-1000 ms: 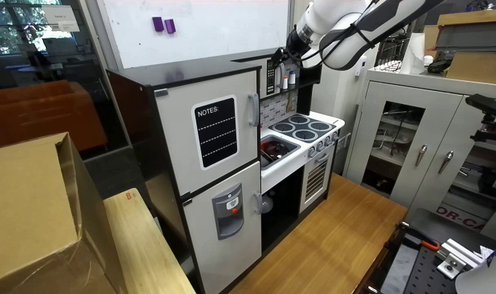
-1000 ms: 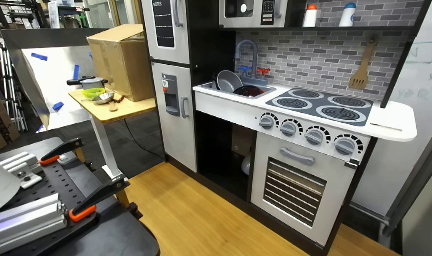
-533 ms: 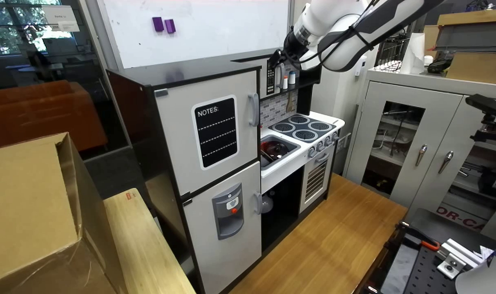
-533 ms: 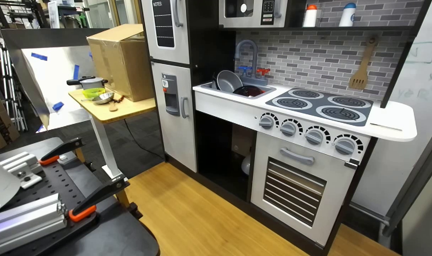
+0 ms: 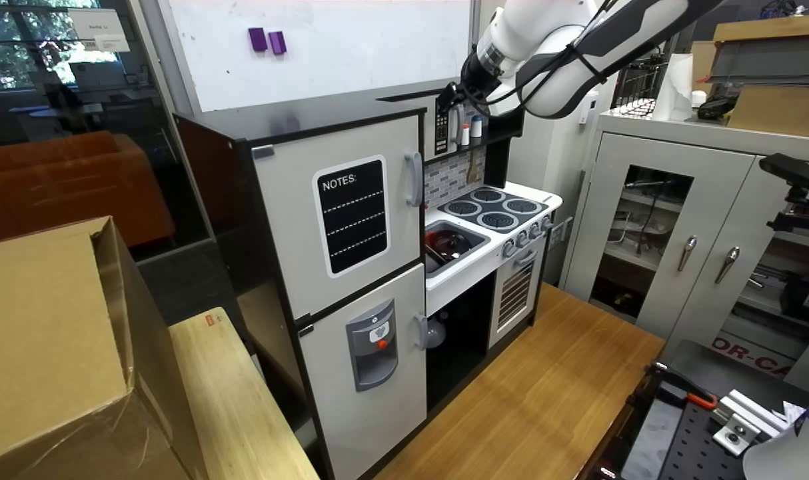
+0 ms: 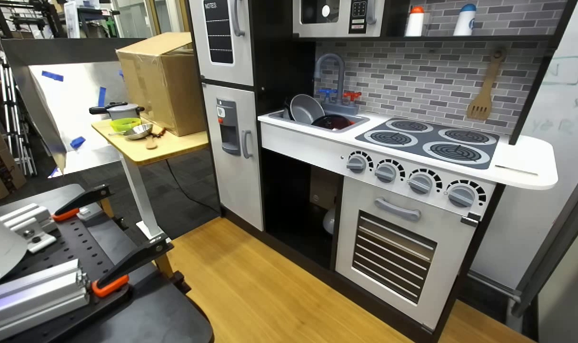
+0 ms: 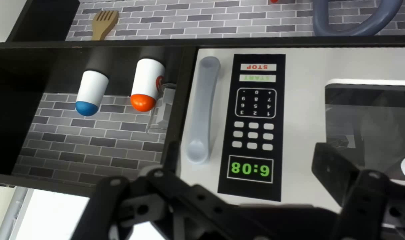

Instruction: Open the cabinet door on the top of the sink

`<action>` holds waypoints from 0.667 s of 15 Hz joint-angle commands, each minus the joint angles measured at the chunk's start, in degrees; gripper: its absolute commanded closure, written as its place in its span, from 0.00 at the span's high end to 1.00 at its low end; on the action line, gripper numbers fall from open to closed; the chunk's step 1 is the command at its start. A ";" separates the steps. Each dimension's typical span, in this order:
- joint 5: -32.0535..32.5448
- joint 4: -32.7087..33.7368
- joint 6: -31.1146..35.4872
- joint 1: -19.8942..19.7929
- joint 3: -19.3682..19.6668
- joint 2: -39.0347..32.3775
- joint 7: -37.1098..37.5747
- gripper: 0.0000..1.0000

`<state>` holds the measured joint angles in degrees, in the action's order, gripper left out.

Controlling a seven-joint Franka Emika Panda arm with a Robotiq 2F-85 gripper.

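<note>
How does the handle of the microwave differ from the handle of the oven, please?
The microwave handle runs upright, while the oven handle lies crosswise. The microwave handle sits beside a black keypad panel; the oven handle sits above a striped window. The microwave handle is higher than the white countertop, the oven handle lower. Both are gray bars.

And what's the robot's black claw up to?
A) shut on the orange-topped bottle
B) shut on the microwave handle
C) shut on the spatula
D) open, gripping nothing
D: in the wrist view the claw has its fingers spread wide apart, and the microwave handle is not clamped between them.
</note>
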<state>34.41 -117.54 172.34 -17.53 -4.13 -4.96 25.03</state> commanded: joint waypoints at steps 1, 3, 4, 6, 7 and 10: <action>0.00 0.00 0.00 0.00 0.00 0.00 0.00 1.00; -0.12 0.54 -0.24 -0.03 0.00 -0.61 -0.16 1.00; -0.26 0.79 -0.39 -0.09 0.02 -0.91 -0.24 1.00; -0.23 1.22 -0.75 -0.19 0.24 -1.32 -0.01 1.00; -0.27 1.33 -0.86 -0.27 0.34 -1.47 -0.04 1.00; 0.82 2.32 -1.70 -0.22 1.64 -2.10 1.56 1.00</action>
<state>34.40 -117.35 172.11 -17.72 -3.21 -5.76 25.22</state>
